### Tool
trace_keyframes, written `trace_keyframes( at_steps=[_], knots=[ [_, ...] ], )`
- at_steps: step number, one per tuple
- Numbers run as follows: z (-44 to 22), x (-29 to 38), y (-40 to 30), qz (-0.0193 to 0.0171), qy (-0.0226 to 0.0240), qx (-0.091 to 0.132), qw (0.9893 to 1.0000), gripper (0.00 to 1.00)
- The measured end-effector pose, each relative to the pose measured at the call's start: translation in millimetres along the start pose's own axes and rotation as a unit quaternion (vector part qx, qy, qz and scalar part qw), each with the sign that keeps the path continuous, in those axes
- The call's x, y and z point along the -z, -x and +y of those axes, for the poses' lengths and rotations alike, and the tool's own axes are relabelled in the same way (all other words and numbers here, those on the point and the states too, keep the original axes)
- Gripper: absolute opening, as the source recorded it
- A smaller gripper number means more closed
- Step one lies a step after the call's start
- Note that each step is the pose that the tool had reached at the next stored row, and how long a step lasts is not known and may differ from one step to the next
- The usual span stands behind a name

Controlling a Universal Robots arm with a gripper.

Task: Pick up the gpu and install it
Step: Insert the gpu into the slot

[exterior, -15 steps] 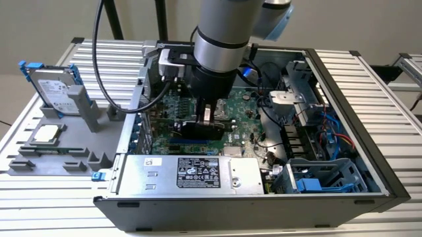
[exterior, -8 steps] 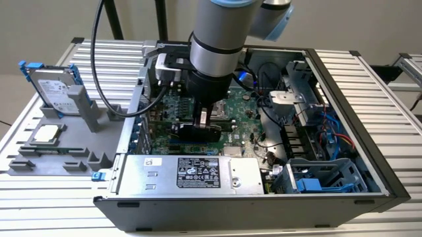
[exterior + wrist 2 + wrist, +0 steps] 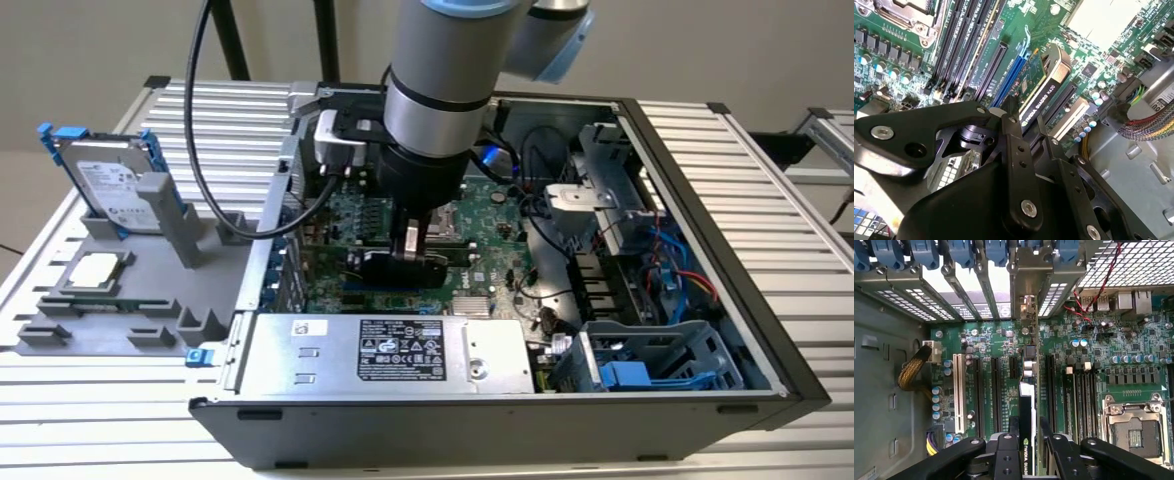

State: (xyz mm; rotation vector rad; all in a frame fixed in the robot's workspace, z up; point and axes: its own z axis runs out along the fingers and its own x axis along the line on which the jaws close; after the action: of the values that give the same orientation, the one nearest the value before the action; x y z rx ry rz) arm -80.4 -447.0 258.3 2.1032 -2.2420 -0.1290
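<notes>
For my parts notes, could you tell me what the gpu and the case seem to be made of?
The gpu, held in the gripper over the motherboard: green circuit board, likely fibreglass laminate, with a matte black cooler, probably plastic. The case: dark painted sheet metal outside, with bare grey metal inside, judging by its folded edges.

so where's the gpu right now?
Inside the open computer case, the gpu stands on edge over the motherboard among the expansion slots, gripped by the gripper; its bracket end reaches the rear slot covers in the first wrist view.
</notes>
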Motion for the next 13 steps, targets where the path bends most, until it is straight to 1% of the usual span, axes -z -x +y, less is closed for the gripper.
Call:
trace_keyframes(
  at_steps=[13],
  knots=[
    [0.8, 1.2, 1.2, 0.0003, 0.0001, 0.002, 1.0, 0.0]
  ],
)
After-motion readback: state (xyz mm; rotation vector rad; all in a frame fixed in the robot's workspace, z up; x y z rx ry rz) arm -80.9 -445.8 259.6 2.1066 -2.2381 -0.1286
